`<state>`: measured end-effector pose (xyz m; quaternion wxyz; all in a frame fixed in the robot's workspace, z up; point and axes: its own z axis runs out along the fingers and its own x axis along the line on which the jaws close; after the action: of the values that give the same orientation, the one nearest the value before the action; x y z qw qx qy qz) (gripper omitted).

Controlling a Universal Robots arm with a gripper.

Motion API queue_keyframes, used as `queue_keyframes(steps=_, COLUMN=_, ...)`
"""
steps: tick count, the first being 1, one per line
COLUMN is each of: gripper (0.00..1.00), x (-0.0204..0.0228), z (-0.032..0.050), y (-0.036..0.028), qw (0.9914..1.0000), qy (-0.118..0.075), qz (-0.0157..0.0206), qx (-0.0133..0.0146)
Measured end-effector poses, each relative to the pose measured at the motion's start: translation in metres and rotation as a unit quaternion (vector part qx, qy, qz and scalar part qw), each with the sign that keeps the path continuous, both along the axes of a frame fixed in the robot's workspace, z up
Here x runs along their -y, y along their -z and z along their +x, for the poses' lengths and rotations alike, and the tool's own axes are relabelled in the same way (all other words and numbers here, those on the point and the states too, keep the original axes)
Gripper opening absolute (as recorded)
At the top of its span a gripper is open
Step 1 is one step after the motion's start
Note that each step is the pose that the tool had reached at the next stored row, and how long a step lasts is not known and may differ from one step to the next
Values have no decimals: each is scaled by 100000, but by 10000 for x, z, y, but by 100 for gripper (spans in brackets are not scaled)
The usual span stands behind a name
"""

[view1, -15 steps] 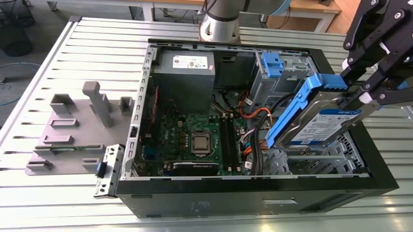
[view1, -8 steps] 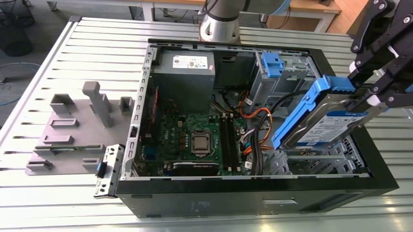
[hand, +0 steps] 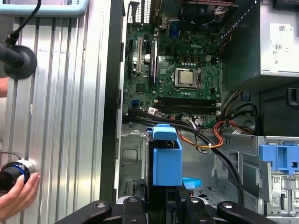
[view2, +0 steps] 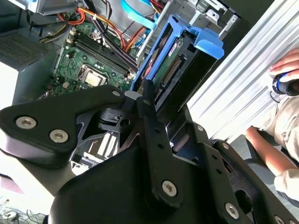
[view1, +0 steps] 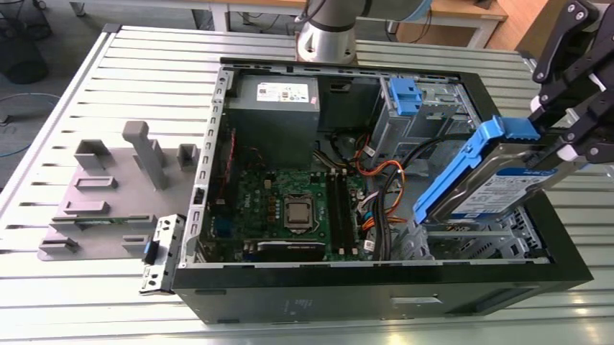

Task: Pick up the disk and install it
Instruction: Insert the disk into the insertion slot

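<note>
The disk (view1: 499,190) is a silver drive with a white-and-blue label in a blue carrier frame. My gripper (view1: 566,147) is shut on its upper end and holds it tilted in the air. It hangs over the metal drive bay (view1: 461,241) at the near right corner of the open computer case (view1: 384,287), as the exterior view shows it. In the second wrist view the disk (view2: 175,65) sticks out beyond my gripper (view2: 159,105), its connector edge showing. In the first wrist view the disk (hand: 167,161) hangs above the bay floor, apart from it.
Inside the case lie the motherboard (view1: 287,208), a grey power supply (view1: 278,97), loose cables (view1: 379,172) and a blue bracket (view1: 403,93) in the far bay. A grey fixture (view1: 106,194) stands on the slatted table at the exterior view's left. A person's hand (hand: 18,196) rests beside the case.
</note>
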<state>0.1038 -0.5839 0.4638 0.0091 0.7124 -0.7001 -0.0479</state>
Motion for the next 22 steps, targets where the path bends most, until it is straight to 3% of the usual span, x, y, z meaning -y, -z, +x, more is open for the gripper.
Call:
queue_keyframes(steps=7, gripper=35, x=2, z=89, y=26, qw=100000, qy=-4, qz=1, qx=0)
queue_keyframes(steps=10, gripper=35, x=6, z=94, y=42, qw=100000, qy=1, qz=7, qx=58)
queue_keyframes(steps=12, gripper=35, x=8, z=95, y=55, qw=100000, qy=-1, qz=12, qx=307)
queue_keyframes(steps=22, gripper=35, x=8, z=125, y=61, qw=99999, qy=-4, qz=17, qx=330)
